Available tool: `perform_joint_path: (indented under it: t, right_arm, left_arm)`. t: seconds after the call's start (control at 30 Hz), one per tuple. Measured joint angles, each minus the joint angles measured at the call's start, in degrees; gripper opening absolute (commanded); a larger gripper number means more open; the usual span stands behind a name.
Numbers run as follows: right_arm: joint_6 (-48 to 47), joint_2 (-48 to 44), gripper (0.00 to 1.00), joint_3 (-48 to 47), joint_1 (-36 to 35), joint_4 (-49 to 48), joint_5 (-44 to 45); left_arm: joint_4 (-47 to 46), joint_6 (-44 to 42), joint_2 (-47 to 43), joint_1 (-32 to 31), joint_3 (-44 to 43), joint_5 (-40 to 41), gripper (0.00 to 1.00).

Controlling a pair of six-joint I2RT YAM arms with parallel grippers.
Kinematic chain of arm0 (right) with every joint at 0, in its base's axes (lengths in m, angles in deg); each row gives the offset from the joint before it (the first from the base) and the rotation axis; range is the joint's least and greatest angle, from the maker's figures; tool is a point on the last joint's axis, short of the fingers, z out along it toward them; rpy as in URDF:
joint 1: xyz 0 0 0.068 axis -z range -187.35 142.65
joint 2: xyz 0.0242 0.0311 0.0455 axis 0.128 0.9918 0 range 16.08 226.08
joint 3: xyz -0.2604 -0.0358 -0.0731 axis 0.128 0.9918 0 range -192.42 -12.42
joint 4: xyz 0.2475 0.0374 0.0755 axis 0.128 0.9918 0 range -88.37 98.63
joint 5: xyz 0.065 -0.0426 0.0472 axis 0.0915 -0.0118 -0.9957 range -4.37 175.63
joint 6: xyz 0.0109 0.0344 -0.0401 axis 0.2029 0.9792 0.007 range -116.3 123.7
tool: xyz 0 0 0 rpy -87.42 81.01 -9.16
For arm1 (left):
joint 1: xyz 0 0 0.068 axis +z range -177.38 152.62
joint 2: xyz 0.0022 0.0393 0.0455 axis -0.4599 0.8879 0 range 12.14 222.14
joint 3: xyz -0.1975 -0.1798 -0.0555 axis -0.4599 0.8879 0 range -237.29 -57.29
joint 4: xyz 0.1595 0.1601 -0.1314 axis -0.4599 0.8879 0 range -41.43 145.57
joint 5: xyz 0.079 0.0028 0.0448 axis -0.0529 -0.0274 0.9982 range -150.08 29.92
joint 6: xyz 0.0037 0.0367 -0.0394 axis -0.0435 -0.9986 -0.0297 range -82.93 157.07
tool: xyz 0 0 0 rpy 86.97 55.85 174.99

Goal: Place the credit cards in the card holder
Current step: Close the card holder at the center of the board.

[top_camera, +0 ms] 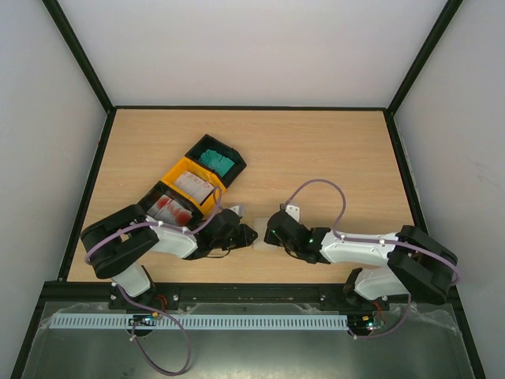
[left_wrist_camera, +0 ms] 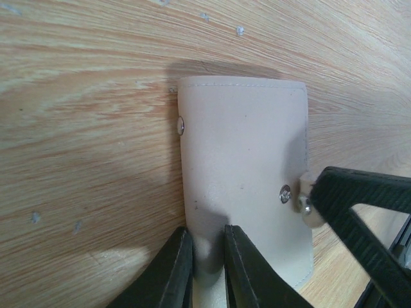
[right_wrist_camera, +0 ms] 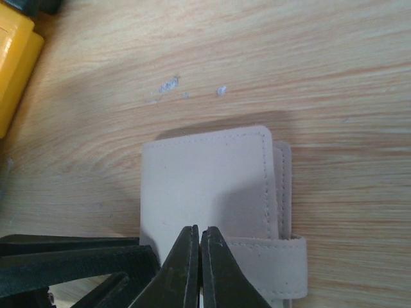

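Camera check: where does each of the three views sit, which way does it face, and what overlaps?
Top external: above and behind the bases, looking down on the table; both arms and the tray bins show.
Left wrist: on the left arm, facing down past the left end effector onto the card holder; the other arm's finger shows at the right.
Right wrist: on the right arm, facing down past the right end effector onto the holder; the left arm's fingers show at the bottom left.
Shared: both wrist views show the holder and the opposite arm's fingers.
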Motion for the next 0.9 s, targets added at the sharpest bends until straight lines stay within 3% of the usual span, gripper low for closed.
perform_joint_path:
  t: [0.9]
  right_arm:
    - [-0.1,2.8,0.02,-1.1,0.3,-1.4,-0.5]
  left_arm:
    - [0.2,0.0,0.0,0.0,-0.1,0.0,0.16]
